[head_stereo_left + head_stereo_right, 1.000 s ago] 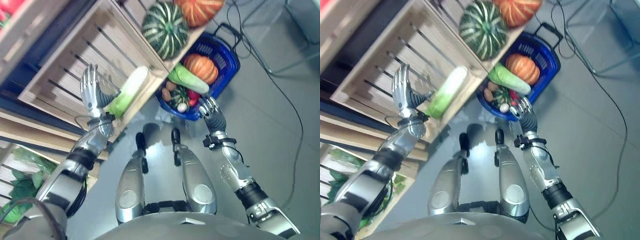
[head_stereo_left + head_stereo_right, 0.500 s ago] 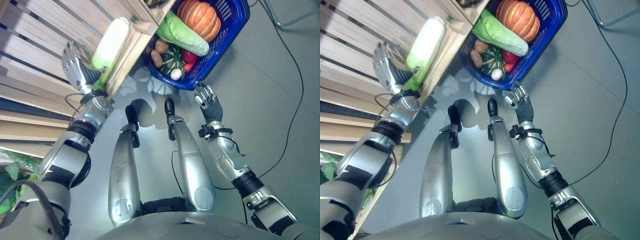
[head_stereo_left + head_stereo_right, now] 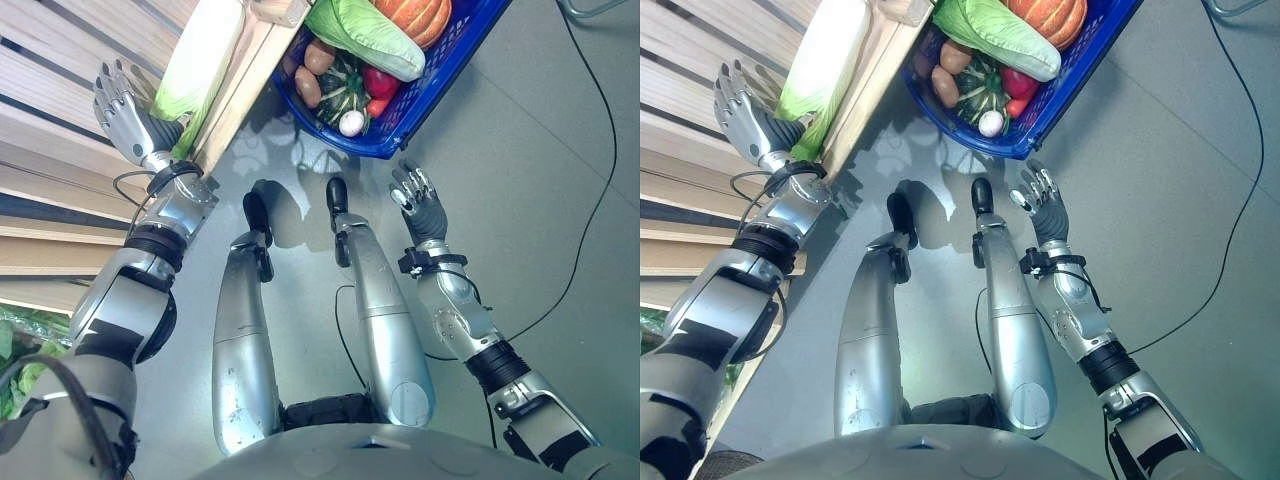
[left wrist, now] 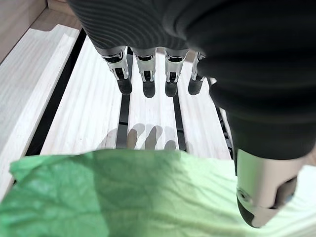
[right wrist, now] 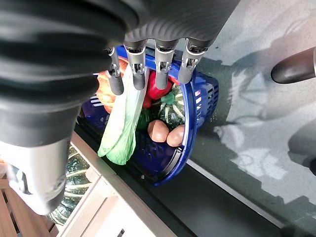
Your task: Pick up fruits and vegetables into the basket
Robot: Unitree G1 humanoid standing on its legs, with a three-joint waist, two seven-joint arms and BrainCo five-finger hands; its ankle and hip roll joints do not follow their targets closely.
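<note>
A blue basket (image 3: 432,88) stands on the grey floor, holding a green cabbage (image 3: 368,24), an orange pumpkin (image 3: 418,12), a small striped squash (image 3: 345,82), potatoes (image 3: 308,78) and a red pepper (image 3: 380,84). My right hand (image 3: 421,201) hovers open just short of the basket's near rim, fingers straight toward it. In the wooden crate (image 3: 238,92) lies a long pale-green cabbage (image 3: 200,55). My left hand (image 3: 124,104) is open inside the crate beside that cabbage. Its straight fingers (image 4: 148,74) reach over the slats, and the cabbage leaf (image 4: 123,197) lies under the palm.
Wooden shelf boards (image 3: 50,210) run along the left. Leafy greens (image 3: 12,372) sit on a lower shelf at the far left. A striped green pumpkin (image 5: 74,174) rests in a crate next to the basket. Grey floor lies open to the right.
The camera has tilted down, shifting the whole picture. My left hand stays beside the long cabbage. My right hand has drawn slightly back from the basket's rim.
</note>
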